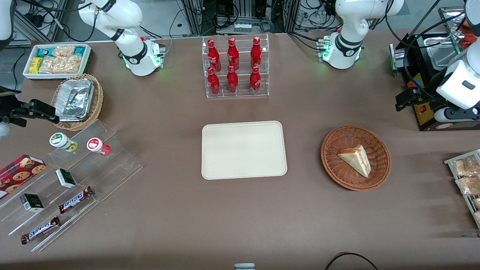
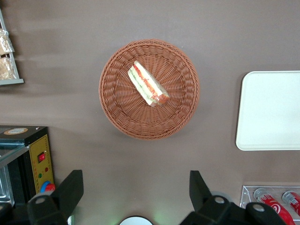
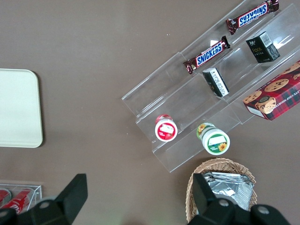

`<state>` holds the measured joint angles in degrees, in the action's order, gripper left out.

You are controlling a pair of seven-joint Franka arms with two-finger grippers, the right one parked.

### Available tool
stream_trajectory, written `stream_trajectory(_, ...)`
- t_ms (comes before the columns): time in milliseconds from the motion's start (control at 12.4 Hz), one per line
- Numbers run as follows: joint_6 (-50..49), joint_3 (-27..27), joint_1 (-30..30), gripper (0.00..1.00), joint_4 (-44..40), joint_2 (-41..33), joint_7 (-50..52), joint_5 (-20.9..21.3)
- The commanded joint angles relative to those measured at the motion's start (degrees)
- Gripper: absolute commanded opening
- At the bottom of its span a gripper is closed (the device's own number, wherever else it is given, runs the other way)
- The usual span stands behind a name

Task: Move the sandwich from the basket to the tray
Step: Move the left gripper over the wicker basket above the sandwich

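Black fingers [image 2: 70, 190] of the left arm's end effector [image 2: 136, 192] stand wide apart and hold nothing. It hangs above bare brown surface [image 1: 240, 217], near the working arm's end, just beside a black appliance [image 1: 423, 108] with a red switch.

Under the wrist camera sits the basket [image 2: 117, 112], round, shallow, reddish-brown wicker. It rests on the surface toward the working arm's end, well in from the edges. The sandwich [image 2: 148, 83] lies in the basket, near its middle: a pale bread wedge on its side, with red-orange and green filling showing along one edge. It touches only the basket.

The tray [image 1: 243, 150], cream-beige with rounded corners and a low rim, lies flat at the middle of the surface, apart from the basket, with bare surface between them. Nothing lies on it.

A clear rack of red bottles [image 1: 235, 67] stands farther from the front camera than the tray.

Toward the parked arm's end are a clear stepped stand [image 1: 112, 172] with chocolate bars, small boxes and two cups, a tan wicker basket [image 1: 95, 108] of foil containers, and a white bin [image 1: 87, 62] of snack packets at the corner.
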<state>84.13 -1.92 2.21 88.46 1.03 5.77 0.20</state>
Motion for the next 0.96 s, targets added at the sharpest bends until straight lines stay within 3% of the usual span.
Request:
stream_trajectory(0,-1.4,-0.5,-0.8,1.00,-0.7,-1.2,-0.8,0.8)
stream_trajectory(241,0.6,-0.5,-1.0,1.00,0.9,0.6,-0.3,1.0)
stream_trajectory(482,8.7,-0.5,-1.0,1.00,9.3,0.6,1.2,1.6)
stream_trajectory(884,26.2,-0.5,-0.9,1.00,23.0,1.3,21.4,1.6)
